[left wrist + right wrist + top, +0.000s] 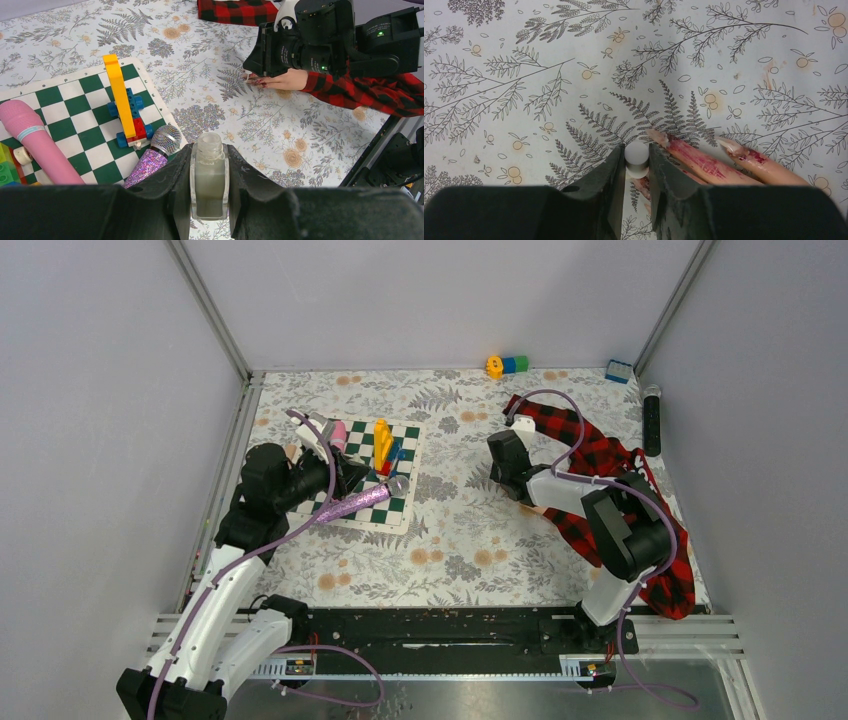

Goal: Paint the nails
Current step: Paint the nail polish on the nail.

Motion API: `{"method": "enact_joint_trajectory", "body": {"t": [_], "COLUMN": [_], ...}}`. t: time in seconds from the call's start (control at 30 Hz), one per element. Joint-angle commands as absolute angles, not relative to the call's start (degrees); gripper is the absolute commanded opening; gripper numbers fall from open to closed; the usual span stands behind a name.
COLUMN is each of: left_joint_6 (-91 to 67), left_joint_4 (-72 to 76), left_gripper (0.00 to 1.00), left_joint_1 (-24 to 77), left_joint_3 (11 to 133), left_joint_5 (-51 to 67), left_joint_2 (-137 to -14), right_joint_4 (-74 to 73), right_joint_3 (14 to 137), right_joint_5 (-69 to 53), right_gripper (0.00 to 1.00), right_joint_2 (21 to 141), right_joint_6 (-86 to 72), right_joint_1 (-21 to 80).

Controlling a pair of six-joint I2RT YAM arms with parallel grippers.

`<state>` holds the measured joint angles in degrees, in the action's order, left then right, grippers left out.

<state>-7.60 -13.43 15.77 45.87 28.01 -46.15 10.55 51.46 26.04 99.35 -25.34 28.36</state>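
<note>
1. We log the left gripper (210,150) clamped tight on an uncapped polish bottle (209,192) at the checkerboard (75,117).
2. The right gripper (636,150), right of the checkerboard, pinches a white cap (637,162) just beside the nails (658,136).
3. A glitter microphone (155,155) and blocks (125,107) crowd the checkerboard.

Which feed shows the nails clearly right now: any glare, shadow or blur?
Right wrist: nails sharp, evenly lit, no glare; right gripper, shut on a white cap, reads near-black. Left wrist: bottle in the left gripper sharp, dummy hand small, partly covered. Top external: even light, nails hidden.
</note>
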Motion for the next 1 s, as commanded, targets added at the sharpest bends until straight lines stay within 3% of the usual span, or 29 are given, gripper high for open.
{"method": "enact_joint_trajectory", "body": {"t": [0.0, 0.97], "left_joint_6": [-8.3, -8.5], "left_joint_4": [-10.2, -9.8], "left_gripper": [0.0, 0.0], "left_joint_1": [15.5, 15.4], "left_joint_3": [46.0, 45.8], "left_joint_5": [27.9, 28.3], "left_joint_2": [-44.9, -44.2], "right_joint_4": [10.3, 9.6], "right_joint_3": [50.7, 48.7], "right_joint_5": [27.6, 28.4], "right_gripper": [0.0, 0.0], "right_joint_2": [96.3, 92.9], "right_joint_6": [-25.3, -24.2], "right_joint_1": [28.0, 28.0]}}
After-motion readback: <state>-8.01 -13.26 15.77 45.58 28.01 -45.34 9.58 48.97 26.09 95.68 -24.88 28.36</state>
